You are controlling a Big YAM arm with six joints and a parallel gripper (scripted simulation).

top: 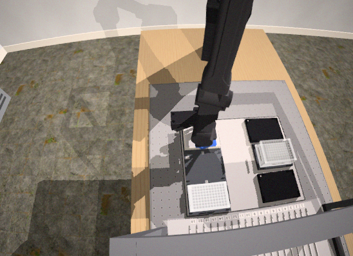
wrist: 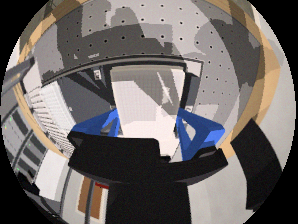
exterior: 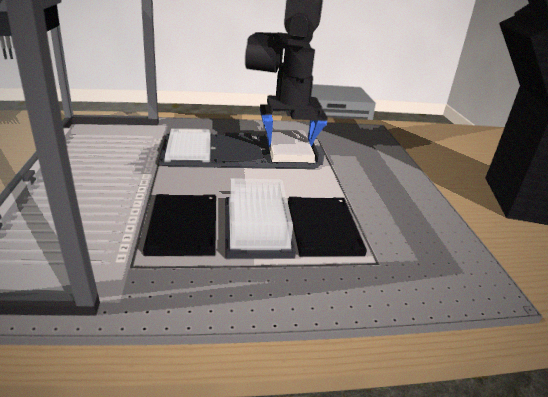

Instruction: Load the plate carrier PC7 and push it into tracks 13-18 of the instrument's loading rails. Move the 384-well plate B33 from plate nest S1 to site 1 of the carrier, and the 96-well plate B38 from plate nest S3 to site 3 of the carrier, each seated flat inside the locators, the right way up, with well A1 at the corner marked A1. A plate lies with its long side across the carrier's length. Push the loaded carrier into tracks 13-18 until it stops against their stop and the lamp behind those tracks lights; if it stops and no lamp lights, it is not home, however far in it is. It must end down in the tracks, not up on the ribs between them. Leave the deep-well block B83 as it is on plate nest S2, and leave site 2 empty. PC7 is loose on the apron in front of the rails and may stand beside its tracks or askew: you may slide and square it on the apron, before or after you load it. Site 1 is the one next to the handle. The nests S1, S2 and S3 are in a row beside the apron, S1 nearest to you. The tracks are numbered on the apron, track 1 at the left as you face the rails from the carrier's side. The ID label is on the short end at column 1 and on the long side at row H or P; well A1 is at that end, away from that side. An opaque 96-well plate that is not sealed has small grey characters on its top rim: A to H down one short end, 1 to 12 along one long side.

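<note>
Exterior view: gripper [exterior: 293, 133] hangs vertical over the handle-end site of carrier PC7 [exterior: 240, 158], blue fingers [exterior: 268, 129] spread wide and clamped on the two sides of a white plate [exterior: 294, 151]. Plate sits low in the site, flat; can't tell whether its underside is fully down inside the locators. Given both outer nests are bare and the other plate is at the far site, this should be 384-well plate B33, though wells aren't resolvable here.

Wrist view: same plate [wrist: 143, 111] runs away from the camera between the two blue fingers, each touching a plate edge. Carrier's dark rim shows past the plate's far end.

Top view: arm covers most of the gripper [top: 203, 147], only a blue sliver visible. Carrier [top: 186, 171] lies on the apron just short of the numbered tracks [top: 245, 216], not in them.

Contents:
- Carrier rail-end site: 96-well plate [top: 209, 196], flat, grid up.
- Carrier middle site [top: 205, 167]: bare.
- Two outer nests [top: 263, 129] and [top: 279, 186]: black, nothing in them.
- Middle nest: clear deep-well block B83 [top: 276, 153], upright.

Label and A1 corner unreadable in all views.
</note>
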